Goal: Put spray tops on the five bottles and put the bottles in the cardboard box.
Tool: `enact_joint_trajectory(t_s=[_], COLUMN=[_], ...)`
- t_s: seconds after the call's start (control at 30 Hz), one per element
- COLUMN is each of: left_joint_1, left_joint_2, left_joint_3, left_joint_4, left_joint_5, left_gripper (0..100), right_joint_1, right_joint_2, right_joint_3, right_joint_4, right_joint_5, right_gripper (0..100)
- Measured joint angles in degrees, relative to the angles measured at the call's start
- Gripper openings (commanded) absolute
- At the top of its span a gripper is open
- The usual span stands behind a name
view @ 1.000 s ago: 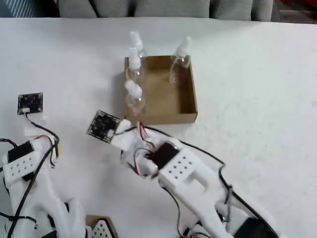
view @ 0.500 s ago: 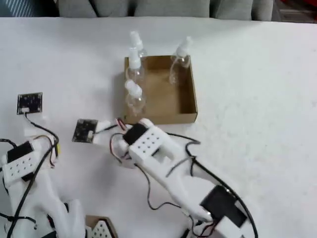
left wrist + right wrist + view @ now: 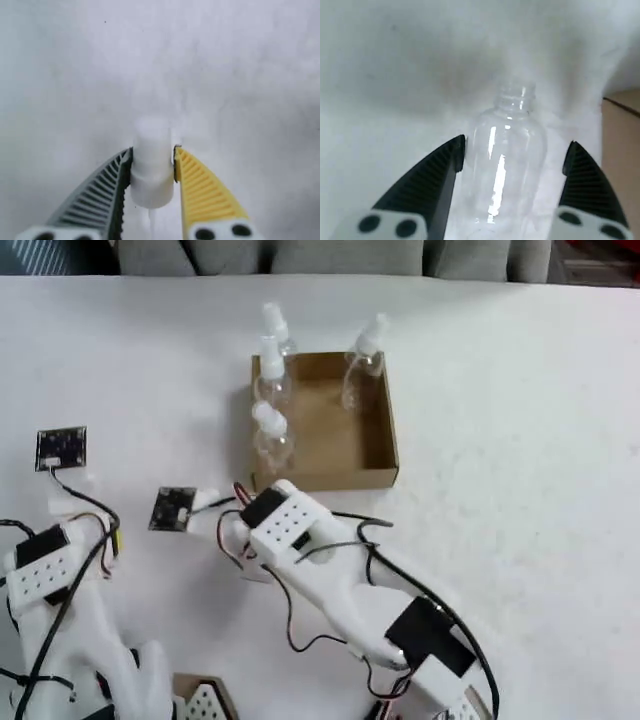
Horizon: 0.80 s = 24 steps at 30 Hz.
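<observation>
**A:** High view, what's in the cardboard box (image 3: 372, 455)?

**B:** It's brown w/ an open top. Three clear bottles w/ white spray tops stand inside. Front bottle (image 3: 271, 440) and middle bottle (image 3: 272, 375) are along the left wall, corner bottle (image 3: 362, 365) is at back right. A fourth bottle (image 3: 276, 328), also capped, is at the back edge; in or out, can't tell. The right arm (image 3: 300, 535) lies over the tabletop (image 3: 520, 440) just in front of the box.

**A:** Left wrist view?

**B:** The left tool (image 3: 152, 151) pinches a white spray top (image 3: 151, 175) between its grey and yellow fingers, above bare tabletop.

**A:** Right wrist view?

**B:** Adds what the arm covers from above: a bare bottle (image 3: 507, 155), clear, w/ an open threaded neck. The right tool (image 3: 516, 142) is spread wide, one black finger on each side, not squeezing. A box wall shows near the bottle.
</observation>
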Motion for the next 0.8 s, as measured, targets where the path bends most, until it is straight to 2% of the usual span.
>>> enact_joint_trajectory(t_s=[0.43,0.53,0.63,0.8], left_joint_1=[0.0,0.0,0.0,0.0], left_joint_2=[0.0,0.0,0.0,0.0], left_joint_3=[0.0,0.0,0.0,0.0], left_joint_4=[0.0,0.0,0.0,0.0], left_joint_5=[0.0,0.0,0.0,0.0], left_gripper=[2,2,2,2], right_joint_1=[0.1,0.0,0.2,0.4], right_joint_2=[5.0,5.0,5.0,5.0], right_joint_3=[-0.9,-1.0,-1.0,-1.0], right_joint_4=[0.0,-0.4,-1.8,-2.3], right_joint_5=[1.7,1.8,1.8,2.0], right_gripper=[26.9,18.2,2.2,1.3])
